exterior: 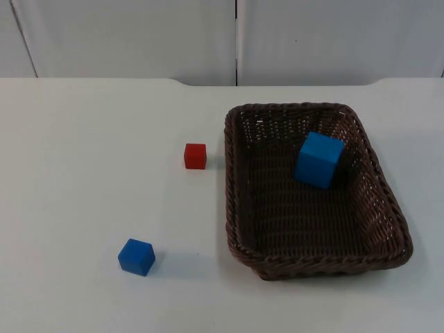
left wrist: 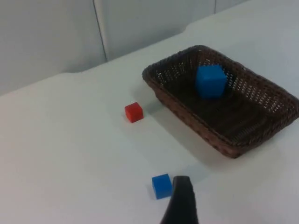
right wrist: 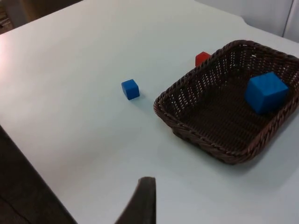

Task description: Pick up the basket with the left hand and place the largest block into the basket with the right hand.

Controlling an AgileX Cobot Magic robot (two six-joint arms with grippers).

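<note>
White table point(exterior: 83, 208): surface plain, ending at a grey partition wall point(exterior: 125, 35) with a dark vertical seam between its panels. A shallow recess is cut into the table's far edge.

Small red block point(exterior: 195, 156): resting flat on the table, upright, towards the middle of the surface; also seen from the left wrist point(left wrist: 134, 112) and, partly hidden, from the right wrist point(right wrist: 202, 58).

Small blue block point(exterior: 137, 257): resting on the table nearer the front edge, turned slightly askew, well apart from the red block. Also seen from the left wrist point(left wrist: 161, 186) and from the right wrist point(right wrist: 130, 89).
</note>
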